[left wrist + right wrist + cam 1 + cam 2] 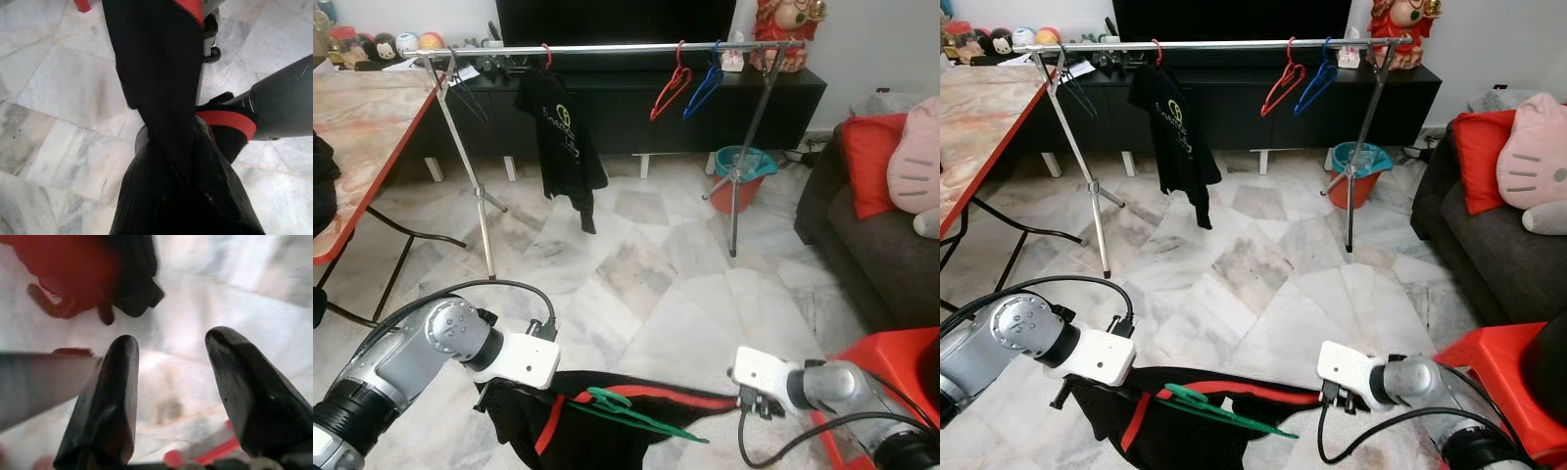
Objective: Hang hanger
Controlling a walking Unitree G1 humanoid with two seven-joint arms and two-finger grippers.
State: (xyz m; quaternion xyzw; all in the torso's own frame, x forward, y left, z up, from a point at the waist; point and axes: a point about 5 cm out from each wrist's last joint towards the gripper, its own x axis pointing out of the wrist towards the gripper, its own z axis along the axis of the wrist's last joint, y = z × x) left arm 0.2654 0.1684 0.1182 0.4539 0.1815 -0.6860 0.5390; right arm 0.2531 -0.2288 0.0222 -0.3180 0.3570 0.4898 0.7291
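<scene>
Low in front of me a black garment with red trim hangs between my two arms, with a green hanger lying across it. My left gripper is on the cloth at the garment's left end and looks shut on it; in the left wrist view the fingers show, with the fabric pinched between them. My right gripper stands open at the garment's right end, with only floor between its fingers. The metal clothes rail stands farther off across the floor.
On the rail hang a black T-shirt, a red hanger, a blue hanger and a dark hanger. A marble-top table is at left, a sofa at right, a bucket by the rack's right leg.
</scene>
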